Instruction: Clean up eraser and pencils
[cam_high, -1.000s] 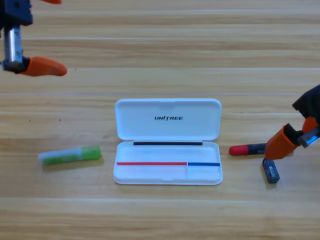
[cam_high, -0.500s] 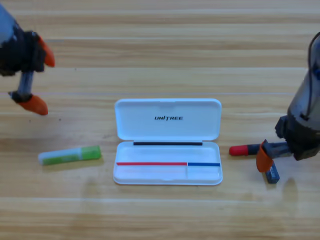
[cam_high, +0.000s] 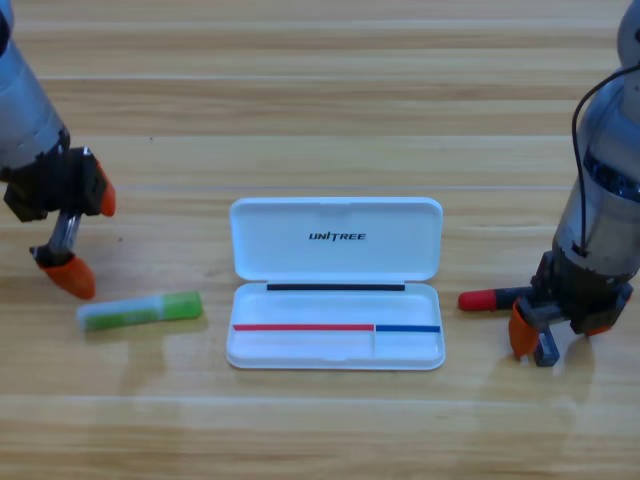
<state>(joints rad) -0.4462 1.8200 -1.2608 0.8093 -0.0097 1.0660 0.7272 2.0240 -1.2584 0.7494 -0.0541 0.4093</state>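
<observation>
Right end effector at lower right, down over eraser; grip probably not closed, cannot tell. Red-capped pencil just left of it. Left end effector wide open, holding nothing, above green pencil. Open case at center of worktop.

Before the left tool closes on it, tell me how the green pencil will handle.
The green pencil looks round-bodied and lies flat on the table, so a nudge would probably roll it. It looks like a straight plastic stick, likely stiff and light. The left tool hangs just above its left end, so an end grip might let it swing.
</observation>
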